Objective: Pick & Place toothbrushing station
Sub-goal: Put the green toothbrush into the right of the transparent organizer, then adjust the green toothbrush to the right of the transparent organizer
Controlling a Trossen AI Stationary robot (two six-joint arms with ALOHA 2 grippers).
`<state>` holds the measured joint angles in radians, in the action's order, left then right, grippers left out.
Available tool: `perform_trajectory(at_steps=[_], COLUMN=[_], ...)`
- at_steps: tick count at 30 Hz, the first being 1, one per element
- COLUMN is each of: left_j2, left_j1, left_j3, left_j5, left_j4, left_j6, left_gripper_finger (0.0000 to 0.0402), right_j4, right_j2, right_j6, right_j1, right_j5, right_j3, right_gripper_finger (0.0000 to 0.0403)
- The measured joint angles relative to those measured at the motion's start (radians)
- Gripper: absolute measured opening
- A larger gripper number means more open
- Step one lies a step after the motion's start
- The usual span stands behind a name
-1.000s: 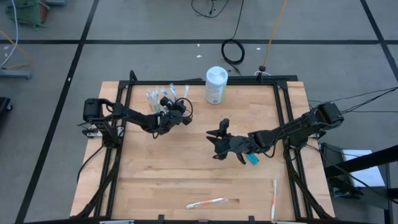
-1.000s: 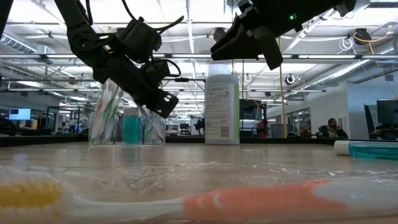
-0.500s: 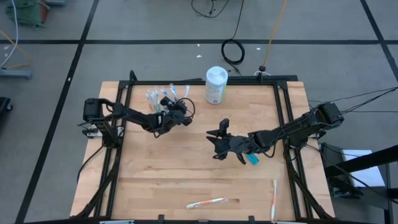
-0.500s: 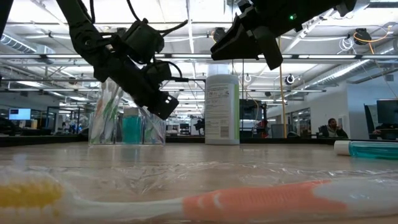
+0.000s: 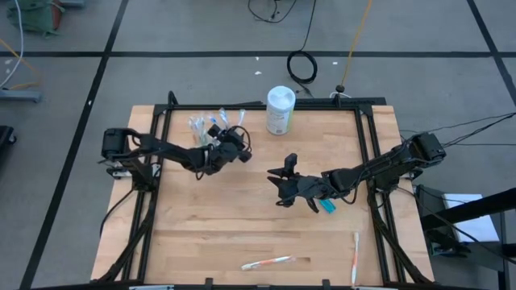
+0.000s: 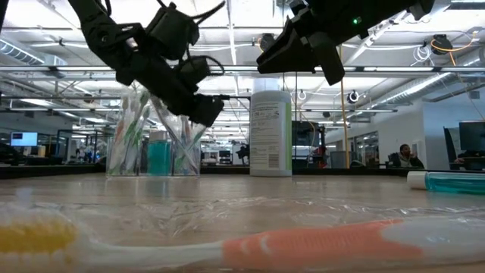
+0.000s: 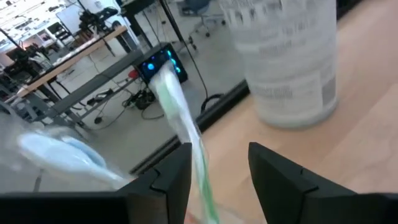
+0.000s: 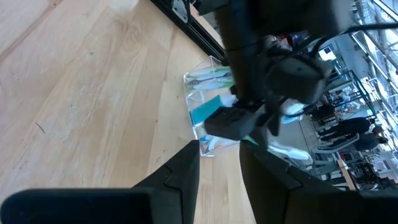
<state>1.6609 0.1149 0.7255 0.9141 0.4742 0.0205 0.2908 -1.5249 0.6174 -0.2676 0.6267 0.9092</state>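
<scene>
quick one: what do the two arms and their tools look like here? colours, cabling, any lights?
Both arms are matte black, slim and jointed, on black frame rails. The left tool has black cable loops around its wrist. The right tool ends in two flat, angular black fingers; in the low view a small green light glows on its wrist.

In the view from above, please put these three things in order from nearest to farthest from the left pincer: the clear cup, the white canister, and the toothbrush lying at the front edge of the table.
Measured from the left pincer:
1. Clear cup, just beside it, toward the back edge.
2. White canister, farther along the back edge, toward the right.
3. Toothbrush, lying flat near the front edge, clearly the farthest.
</scene>
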Motion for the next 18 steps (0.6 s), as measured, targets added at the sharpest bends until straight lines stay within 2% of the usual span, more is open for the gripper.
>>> perform_trajectory(at_steps=[5, 11, 18], left_j2=[-0.034, -0.038, -0.039], left_j1=[0.033, 0.125, 0.208], left_j3=[0.028, 0.105, 0.138], left_j5=[-0.017, -0.281, -0.306], left_j4=[-0.002, -0.150, -0.281], left_j6=[0.004, -0.093, -0.204], left_gripper_finger=[0.0166, 0.0165, 0.0165], right_j4=[-0.005, -0.005, -0.005], right_j2=[0.000, 0.000, 0.000], right_j6=[0.000, 0.000, 0.000], right_j1=[0.000, 0.005, 0.007], right_j5=[0.000, 0.000, 0.000], right_j3=[0.000, 0.000, 0.000], right_gripper_finger=[0.0109, 0.0109, 0.0109])
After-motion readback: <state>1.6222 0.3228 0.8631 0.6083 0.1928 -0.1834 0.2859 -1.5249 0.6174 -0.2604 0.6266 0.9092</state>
